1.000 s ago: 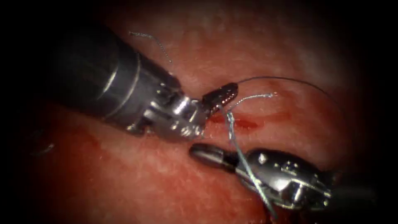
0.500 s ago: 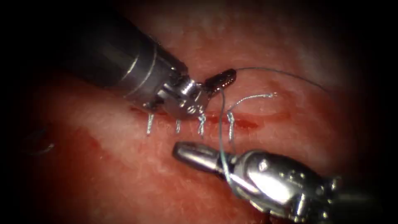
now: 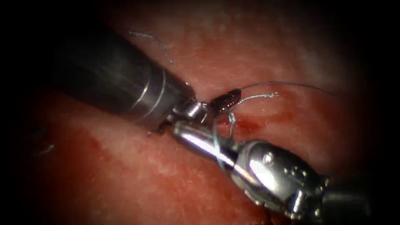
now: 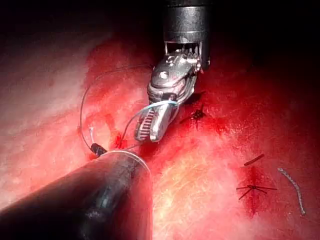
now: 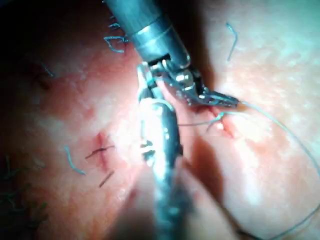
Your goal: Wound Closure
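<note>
Wet red pork-belly tissue (image 3: pixel 125 175) carries the slit-like cut (image 3: pixel 250 123). The dark-tipped left tool (image 3: pixel 225 101) clamps the thin pale thread (image 3: pixel 287 84) above it; the shiny steel right tool (image 3: pixel 196 137), thread-looped, looks slightly open, holding nothing visible. The needle's whereabouts cannot be told.

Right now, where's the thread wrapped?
In the endoscope view the thread loops around the right claw, just below the left claw, at the cut.
</note>
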You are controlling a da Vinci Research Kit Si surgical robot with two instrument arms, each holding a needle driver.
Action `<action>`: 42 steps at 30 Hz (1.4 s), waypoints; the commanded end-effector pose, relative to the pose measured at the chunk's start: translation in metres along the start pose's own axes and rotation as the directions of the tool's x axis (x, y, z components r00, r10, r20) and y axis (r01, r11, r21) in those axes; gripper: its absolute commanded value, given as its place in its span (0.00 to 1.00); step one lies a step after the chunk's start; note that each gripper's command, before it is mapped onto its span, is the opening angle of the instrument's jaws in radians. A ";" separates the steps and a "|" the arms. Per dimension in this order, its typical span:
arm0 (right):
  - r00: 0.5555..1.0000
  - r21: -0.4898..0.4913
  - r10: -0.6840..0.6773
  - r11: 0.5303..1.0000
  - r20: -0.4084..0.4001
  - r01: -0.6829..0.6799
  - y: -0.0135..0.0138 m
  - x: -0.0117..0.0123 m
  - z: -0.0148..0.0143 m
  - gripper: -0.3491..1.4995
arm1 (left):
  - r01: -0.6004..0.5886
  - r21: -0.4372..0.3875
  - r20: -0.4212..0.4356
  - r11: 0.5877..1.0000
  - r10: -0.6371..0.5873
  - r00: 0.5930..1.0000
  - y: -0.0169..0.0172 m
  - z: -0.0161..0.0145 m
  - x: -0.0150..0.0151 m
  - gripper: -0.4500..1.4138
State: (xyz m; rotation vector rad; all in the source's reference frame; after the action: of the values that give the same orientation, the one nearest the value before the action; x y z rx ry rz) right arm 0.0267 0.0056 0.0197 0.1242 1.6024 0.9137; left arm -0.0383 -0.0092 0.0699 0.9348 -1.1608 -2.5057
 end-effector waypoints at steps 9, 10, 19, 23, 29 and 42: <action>0.999 -0.298 0.033 0.954 0.012 -0.028 0.0027 0.0007 -0.0045 0.60 | 0.013 -0.004 -0.009 1.000 -0.013 1.000 0.0013 -0.0030 0.0014 0.00; 0.999 -0.320 0.039 0.947 0.011 -0.034 0.0029 0.0007 -0.0047 0.60 | 0.013 -0.004 -0.009 1.000 -0.013 1.000 0.0013 -0.0032 0.0016 0.00; 0.980 -0.476 0.158 0.875 0.119 -0.084 0.0037 -0.0003 -0.0068 0.38 | 0.028 -0.007 -0.011 1.000 -0.028 1.000 0.0011 -0.0046 0.0027 0.00; 0.947 -0.495 0.272 0.855 0.170 -0.156 0.0040 -0.0021 -0.0071 0.30 | 0.033 -0.015 -0.016 0.999 -0.033 0.999 0.0004 -0.0050 0.0025 0.00; 0.878 -0.507 0.415 0.824 0.237 -0.252 0.0049 -0.0056 -0.0069 0.22 | 0.047 0.007 -0.010 0.999 -0.047 0.999 -0.0011 -0.0056 0.0031 0.00; 0.848 -0.522 0.481 0.794 0.224 -0.312 0.0079 -0.0088 -0.0079 0.24 | 0.064 0.036 -0.005 0.997 -0.064 0.998 -0.0028 -0.0069 0.0050 0.00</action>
State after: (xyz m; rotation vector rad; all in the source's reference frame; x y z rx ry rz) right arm 0.0184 0.0034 0.0308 0.2805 1.0004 1.5033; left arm -0.0373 -0.0128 0.0617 1.0057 -1.2014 -2.5401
